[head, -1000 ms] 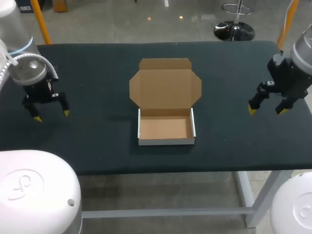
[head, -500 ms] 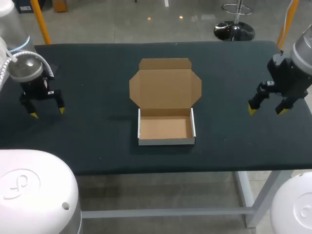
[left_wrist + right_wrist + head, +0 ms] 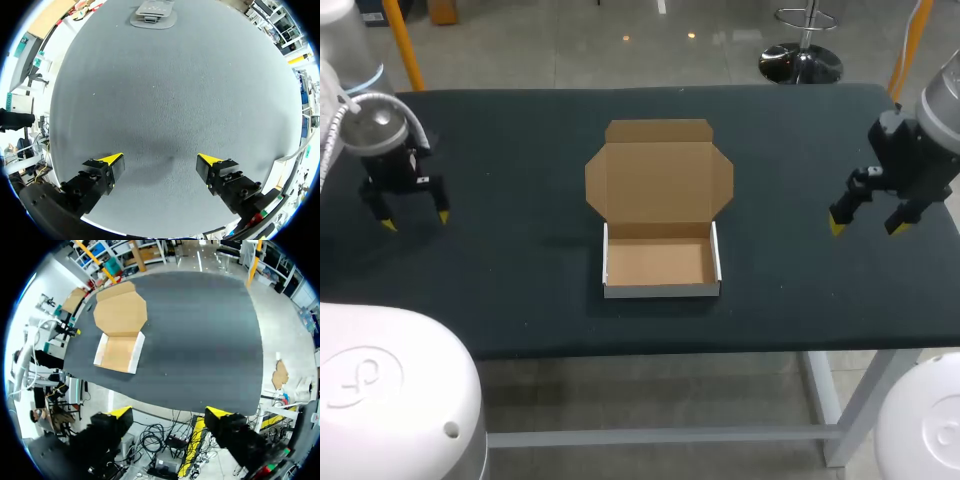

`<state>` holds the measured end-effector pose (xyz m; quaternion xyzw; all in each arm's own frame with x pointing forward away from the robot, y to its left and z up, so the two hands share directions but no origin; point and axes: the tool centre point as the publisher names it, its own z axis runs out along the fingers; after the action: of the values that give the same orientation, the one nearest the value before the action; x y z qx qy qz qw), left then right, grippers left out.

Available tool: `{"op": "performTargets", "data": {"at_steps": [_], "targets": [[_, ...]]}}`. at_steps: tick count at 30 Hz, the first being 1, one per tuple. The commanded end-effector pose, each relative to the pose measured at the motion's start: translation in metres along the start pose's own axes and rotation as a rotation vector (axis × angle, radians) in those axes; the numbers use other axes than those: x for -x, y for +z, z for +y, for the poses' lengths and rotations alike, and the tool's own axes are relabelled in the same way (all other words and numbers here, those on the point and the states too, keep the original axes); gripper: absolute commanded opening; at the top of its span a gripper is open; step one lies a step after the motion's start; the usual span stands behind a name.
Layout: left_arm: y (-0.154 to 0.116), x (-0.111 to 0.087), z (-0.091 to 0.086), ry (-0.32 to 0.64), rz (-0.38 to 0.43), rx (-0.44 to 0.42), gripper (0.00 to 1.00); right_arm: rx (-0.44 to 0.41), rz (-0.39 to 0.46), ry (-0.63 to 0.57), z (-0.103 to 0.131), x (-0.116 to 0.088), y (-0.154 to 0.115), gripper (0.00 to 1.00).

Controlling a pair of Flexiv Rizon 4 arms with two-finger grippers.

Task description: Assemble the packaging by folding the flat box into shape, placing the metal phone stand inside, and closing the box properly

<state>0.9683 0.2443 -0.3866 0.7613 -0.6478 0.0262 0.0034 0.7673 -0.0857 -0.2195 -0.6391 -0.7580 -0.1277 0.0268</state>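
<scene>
The cardboard box (image 3: 660, 263) stands folded at the table's middle, its tray empty and its lid (image 3: 658, 180) lying open flat behind it. The right wrist view shows the same box (image 3: 119, 354) far ahead of my right gripper. My left gripper (image 3: 414, 219) hangs open over the table's left side, with nothing between its fingers (image 3: 160, 160). Well ahead of it lies a flat grey metal piece (image 3: 152, 14), which looks like the phone stand. My right gripper (image 3: 867, 227) stands open and empty near the right edge (image 3: 170, 412).
Bare dark cloth (image 3: 520, 260) covers the table on both sides of the box. The front edge (image 3: 660, 345) runs close below the tray. My left arm (image 3: 65, 330) shows small beyond the box in the right wrist view.
My left gripper has drifted toward the table's far left, away from the front edge, staying open. The right arm and the box have not moved.
</scene>
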Motion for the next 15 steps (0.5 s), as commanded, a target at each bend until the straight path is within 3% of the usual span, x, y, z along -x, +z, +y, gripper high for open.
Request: {"op": "performTargets", "data": {"at_steps": [1, 15], "targets": [[0.003, 0.001, -0.014, 0.001, 0.000, 0.017, 1.00, -0.003, -0.001, 0.000, -0.001, 0.000, -0.003, 1.00], [0.006, 0.008, -0.040, 0.016, -0.005, 0.004, 1.00, -0.003, -0.001, 0.000, -0.001, 0.000, -0.003, 1.00]]}}
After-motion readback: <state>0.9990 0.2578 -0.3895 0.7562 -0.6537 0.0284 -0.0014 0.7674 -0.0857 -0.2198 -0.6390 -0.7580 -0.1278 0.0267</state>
